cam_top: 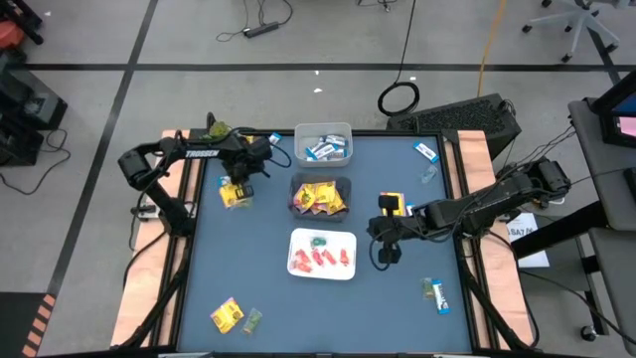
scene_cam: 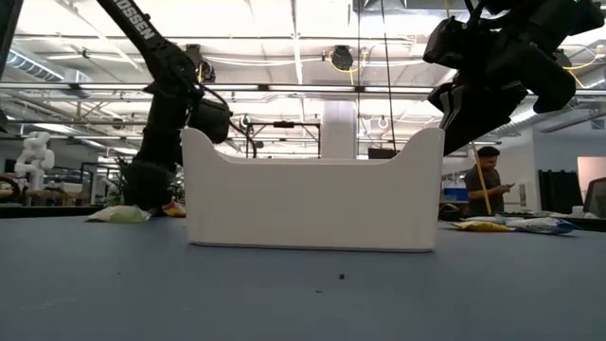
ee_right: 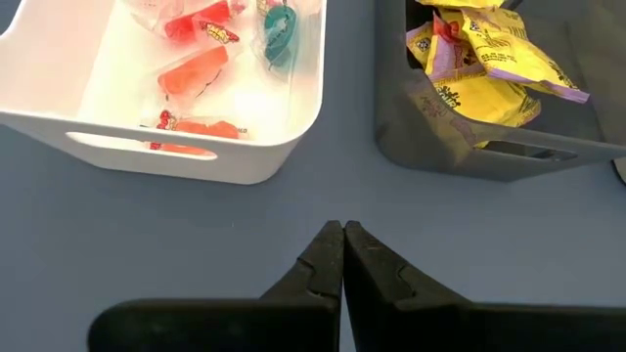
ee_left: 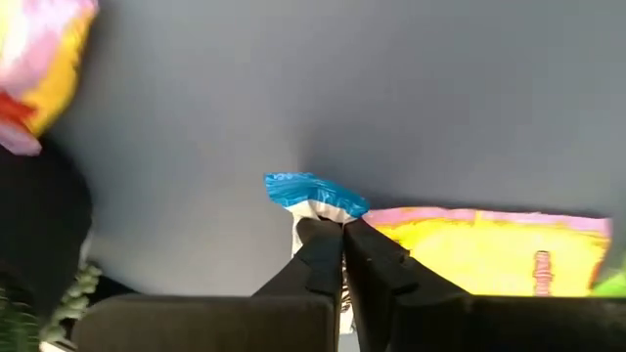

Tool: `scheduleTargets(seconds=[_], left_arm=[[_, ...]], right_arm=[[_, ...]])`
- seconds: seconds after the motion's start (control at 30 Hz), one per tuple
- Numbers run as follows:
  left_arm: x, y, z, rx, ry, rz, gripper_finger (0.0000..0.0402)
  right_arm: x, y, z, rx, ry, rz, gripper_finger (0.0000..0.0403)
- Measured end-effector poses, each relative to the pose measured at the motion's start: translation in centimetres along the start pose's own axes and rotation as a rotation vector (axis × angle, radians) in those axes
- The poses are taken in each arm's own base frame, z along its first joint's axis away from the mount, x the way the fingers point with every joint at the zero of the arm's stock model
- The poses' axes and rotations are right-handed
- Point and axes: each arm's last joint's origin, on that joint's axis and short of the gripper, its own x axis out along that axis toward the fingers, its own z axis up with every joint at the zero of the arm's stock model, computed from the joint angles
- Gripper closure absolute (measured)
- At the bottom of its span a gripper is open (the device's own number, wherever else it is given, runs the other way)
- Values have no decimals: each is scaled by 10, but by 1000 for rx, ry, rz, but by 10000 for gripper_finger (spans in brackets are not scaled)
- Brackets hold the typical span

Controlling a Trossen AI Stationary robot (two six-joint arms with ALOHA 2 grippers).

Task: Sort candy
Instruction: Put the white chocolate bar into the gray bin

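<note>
My left gripper (cam_top: 241,182) points down at the table's left, shut on a blue-and-white candy bar (ee_left: 315,194). A yellow packet (ee_left: 489,249) lies right beside it (cam_top: 236,195). My right gripper (ee_right: 342,233) hangs shut above the bare mat, right of the white bin of red pieces (cam_top: 322,254), and holds nothing (cam_top: 386,251). A dark bin (cam_top: 321,197) holds yellow packets, and a far white bin (cam_top: 323,145) holds blue-and-white bars. My left gripper pinches the blue-and-white bar between its two fingertips (ee_left: 323,240), coming from above. The bar's blue end (ee_left: 308,188) sticks out past the fingertips. Whether the bar is clear of the mat I cannot tell.
Loose candy lies about the mat: a yellow packet (cam_top: 395,204) near my right arm, blue-and-white bars at the far right (cam_top: 425,151) and near right (cam_top: 437,296), and a yellow packet (cam_top: 227,315) with a green piece (cam_top: 252,318) near left. A green leafy thing (cam_top: 217,129) sits at the far left corner.
</note>
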Motion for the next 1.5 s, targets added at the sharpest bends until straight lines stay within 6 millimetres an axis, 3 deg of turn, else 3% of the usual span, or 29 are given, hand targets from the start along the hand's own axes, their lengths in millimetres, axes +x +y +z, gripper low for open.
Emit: scheduleTargets(seconds=[0.2, 0.37, 0.57, 0.73, 0.83, 1.13, 1.5], left_arm=[[-24, -1, 14, 70, -80, -3, 388], [-57, 7, 30, 60, -214, -13, 387], [-111, 20, 60, 39, -482, 30, 387], [-133, 24, 89, 61, -617, -52, 387], [-136, 25, 108, 71, -653, -79, 387], [-119, 26, 160, 115, -675, -105, 387], [-92, 25, 179, 169, -632, -123, 385]], right_arm=[[0, 0, 0, 1, 0, 1, 403], [0, 0, 0, 14, 1, 4, 403], [0, 0, 0, 11, -4, 4, 403], [0, 1, 2, 17, -22, 7, 403], [0, 1, 2, 18, -22, 7, 403], [0, 1, 2, 18, -22, 7, 403], [0, 0, 2, 19, -23, 4, 403]])
